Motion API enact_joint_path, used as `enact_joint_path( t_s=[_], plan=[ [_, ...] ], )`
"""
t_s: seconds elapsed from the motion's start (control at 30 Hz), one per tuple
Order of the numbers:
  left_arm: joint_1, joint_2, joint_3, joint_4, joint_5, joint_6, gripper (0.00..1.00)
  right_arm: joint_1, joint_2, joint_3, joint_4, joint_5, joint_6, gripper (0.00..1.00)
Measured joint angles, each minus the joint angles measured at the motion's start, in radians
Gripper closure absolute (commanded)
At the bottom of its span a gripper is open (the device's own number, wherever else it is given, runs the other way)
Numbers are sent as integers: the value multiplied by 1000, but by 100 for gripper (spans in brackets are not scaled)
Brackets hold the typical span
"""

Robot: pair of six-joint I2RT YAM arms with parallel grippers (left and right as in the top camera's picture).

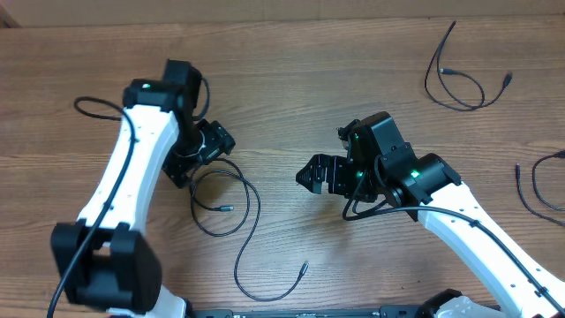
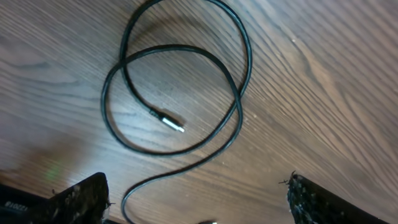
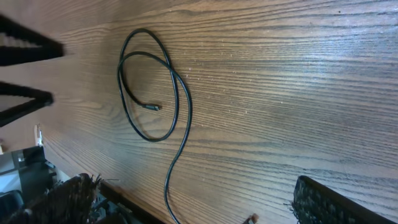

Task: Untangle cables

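Observation:
One thin black cable lies in a double loop on the wooden table, with a tail running down to a plug. My left gripper is open and empty at the loop's upper left edge. In the left wrist view the loop and its silver plug lie ahead of the open jaws. My right gripper is open and empty, to the right of the loop and apart from it. The right wrist view shows the cable beyond the open jaws.
A second thin black cable lies loose at the far right top. A third cable lies at the right edge. The thick black arm cable curves beside the left arm.

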Motion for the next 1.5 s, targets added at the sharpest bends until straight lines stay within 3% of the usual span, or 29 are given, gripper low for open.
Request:
enact_joint_path(
  t_s=[0.33, 0.57, 0.87, 1.0, 1.27, 1.5],
  plan=[
    [-54, 200, 0, 84, -11, -61, 11, 0, 0, 0, 0, 0, 0, 0],
    [-113, 288, 0, 138, -11, -84, 24, 0, 0, 0, 0, 0, 0, 0],
    [-170, 349, 0, 198, -11, -94, 58, 0, 0, 0, 0, 0, 0, 0],
    [-187, 380, 0, 209, -13, -95, 96, 0, 0, 0, -9, 0, 0, 0],
    [-192, 393, 16, 220, -26, -80, 96, 0, 0, 0, -18, 0, 0, 0],
    [-187, 407, 260, 163, 61, 121, 96, 0, 0, 0, -14, 2, 0, 0]
  ],
)
